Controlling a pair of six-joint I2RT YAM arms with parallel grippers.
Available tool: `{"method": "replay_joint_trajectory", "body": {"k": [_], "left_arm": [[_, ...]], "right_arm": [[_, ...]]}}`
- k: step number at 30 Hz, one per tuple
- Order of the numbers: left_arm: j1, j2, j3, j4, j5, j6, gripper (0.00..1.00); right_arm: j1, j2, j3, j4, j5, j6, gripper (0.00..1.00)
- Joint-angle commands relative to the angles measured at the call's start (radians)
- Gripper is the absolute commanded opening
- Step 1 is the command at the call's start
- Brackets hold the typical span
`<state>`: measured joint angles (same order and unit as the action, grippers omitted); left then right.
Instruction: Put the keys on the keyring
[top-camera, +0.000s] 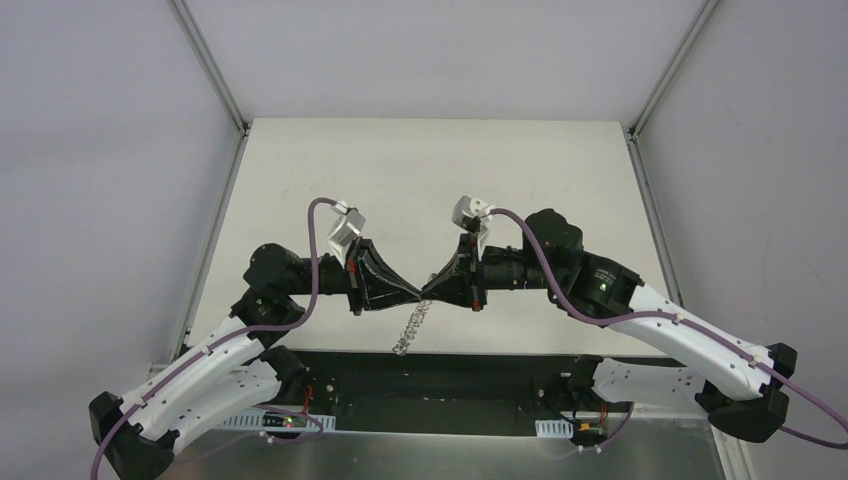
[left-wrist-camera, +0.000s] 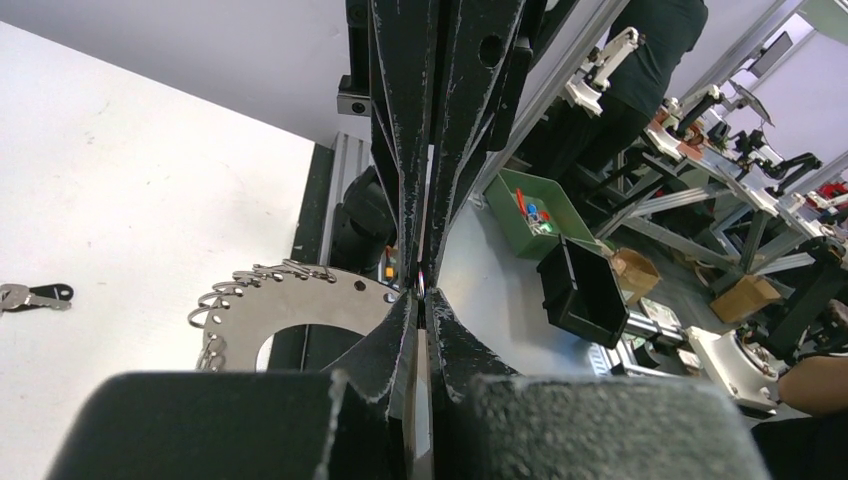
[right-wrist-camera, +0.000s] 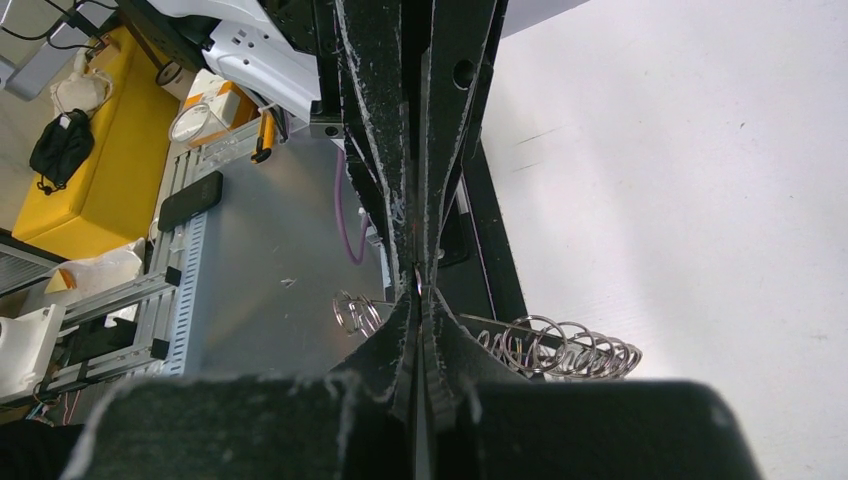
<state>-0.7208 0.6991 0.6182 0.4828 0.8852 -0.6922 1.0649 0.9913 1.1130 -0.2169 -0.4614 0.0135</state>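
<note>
Black, scuffed fingers on your left gripper are pressed together, tip to tip with the right gripper, which is also closed. The right pinches the rim of the keyring. Whether the left grips it too cannot be told. Below is a white table, with pale grey walls around it. You will find the keyring hanging under the meeting tips: a silvery flat disc with a wide hole and wire loops along the rim, partly covered by the fingers. Two keys, one silvery and one with a black head, lie together well apart on the table.
</note>
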Motion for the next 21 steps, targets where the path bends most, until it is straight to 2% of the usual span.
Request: {"method": "replay_joint_trajectory", "body": {"k": [1,10,17,21], "left_arm": [[-0.009,-0.040,-0.028,0.097,-0.006,0.002,0.00],[-0.009,-0.085,-0.050,0.046,-0.096,0.069,0.00],[-0.009,-0.082,-0.047,0.042,-0.093,0.083,0.00],[-0.008,-0.080,-0.049,0.040,-0.095,0.086,0.00]], "right_arm": [[0.007,-0.015,0.049,0.099,-0.030,0.013,0.00],[0.006,-0.043,0.042,0.070,-0.021,0.012,0.01],[0.006,-0.070,0.027,0.048,0.034,0.008,0.37],[0.007,-0.107,0.010,0.036,0.110,0.005,0.47]]}}
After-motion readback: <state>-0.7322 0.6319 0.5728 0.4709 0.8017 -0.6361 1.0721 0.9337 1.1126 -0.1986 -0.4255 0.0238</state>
